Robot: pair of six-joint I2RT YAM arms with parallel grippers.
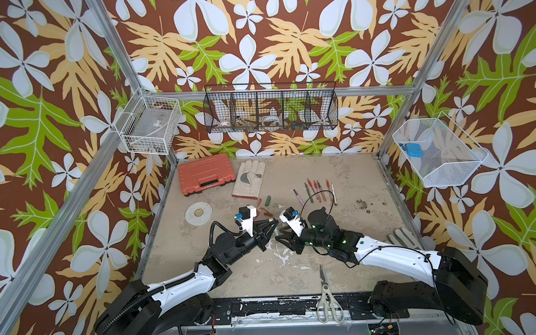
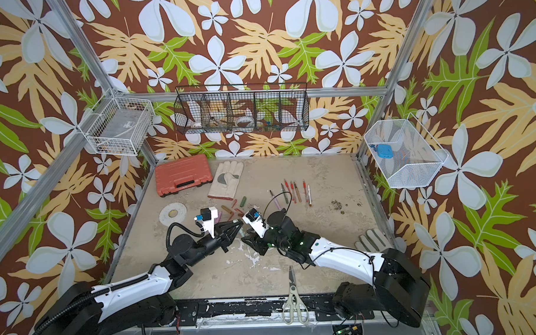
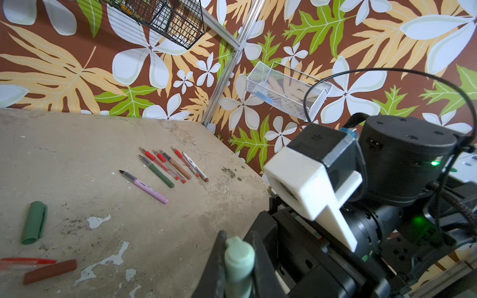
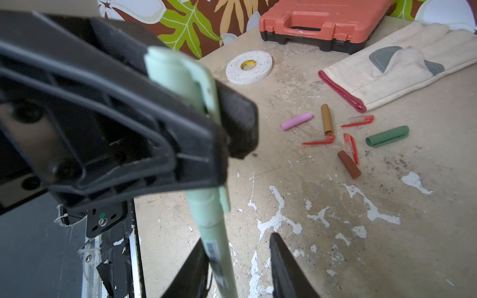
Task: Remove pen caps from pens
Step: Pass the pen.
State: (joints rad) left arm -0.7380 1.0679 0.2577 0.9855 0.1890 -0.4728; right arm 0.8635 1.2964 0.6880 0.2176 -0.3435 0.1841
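— Why is the left gripper (image 3: 237, 245) clamped on the pale green cap (image 4: 178, 77) above the bench's (image 1: 294, 265) middle?
— Likely anchoring it. The right gripper (image 4: 236, 240) straddles the pale green pen (image 4: 215, 245), jaws apart, holding nothing.

The pale green pen (image 4: 216, 242) was cut off at the edge; its cap (image 4: 175, 74) was partly hidden by the left gripper (image 4: 214, 126).
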